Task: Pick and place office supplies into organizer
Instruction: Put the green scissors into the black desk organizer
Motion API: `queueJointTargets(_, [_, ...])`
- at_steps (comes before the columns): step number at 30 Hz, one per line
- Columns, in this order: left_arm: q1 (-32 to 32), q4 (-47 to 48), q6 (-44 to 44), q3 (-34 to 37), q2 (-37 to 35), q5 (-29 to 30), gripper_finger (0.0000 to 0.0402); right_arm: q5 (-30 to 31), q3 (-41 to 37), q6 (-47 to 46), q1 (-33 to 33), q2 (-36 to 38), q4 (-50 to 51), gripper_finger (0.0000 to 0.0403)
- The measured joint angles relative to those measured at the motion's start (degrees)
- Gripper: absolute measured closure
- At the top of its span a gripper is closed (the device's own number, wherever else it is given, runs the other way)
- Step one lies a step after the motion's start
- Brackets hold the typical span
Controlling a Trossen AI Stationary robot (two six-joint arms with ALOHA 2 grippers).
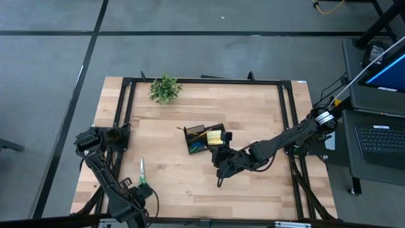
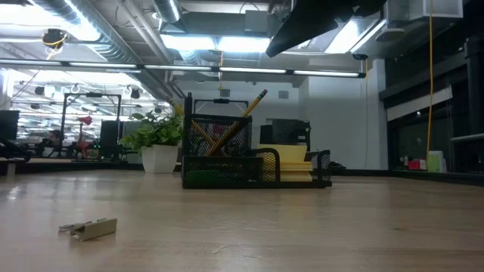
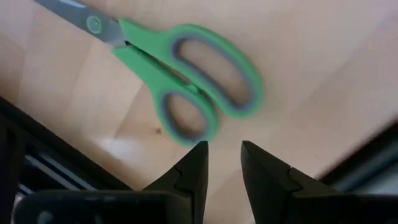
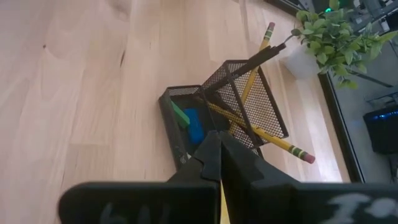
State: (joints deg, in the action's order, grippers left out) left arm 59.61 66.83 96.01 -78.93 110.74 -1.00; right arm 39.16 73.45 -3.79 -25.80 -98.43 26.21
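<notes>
Left wrist view: left gripper [image 3: 224, 163] hangs just beside the scissors [image 3: 186, 81], fingers apart, empty.
Step tip: centre over the handle loops, probably, then drop straight and close.
Scissors: green handles, grey blades, flat at the table's near left.
Organizer [image 1: 204, 139]: mid-table, pencils [image 4: 260, 135] inside.
Right gripper [image 4: 219, 163]: fingers together, above the organizer.

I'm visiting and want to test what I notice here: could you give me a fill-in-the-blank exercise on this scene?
1. The scissors lying before the left gripper have ____ handles.
2. The pencils stand in the organizer's ____ section.
3. The right gripper's fingers are ____.
4. In the table's far corner stands a small leafy ____.

Missing words: green; taller; shut; plant
</notes>
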Motion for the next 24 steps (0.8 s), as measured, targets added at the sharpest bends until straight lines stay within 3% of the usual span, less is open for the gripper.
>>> queueJointTargets(8, [-1.0,-4.0,-4.9,4.6,-0.5,-1.0,0.0311,-0.3,0.0,0.0,0.0,0.0,-0.3,0.0399])
queueJointTargets(17, [-0.9,-16.9,-6.8,11.9,-1.4,-4.6,0.0311,-0.4,0.0,0.1,0.0,0.0,-1.3,0.0399])
queueJointTargets(24, [-0.9,-18.9,-7.6,14.1,-3.7,-3.2,0.0311,-0.5,0.0,1.2,0.0,0.0,-2.5,0.0398])
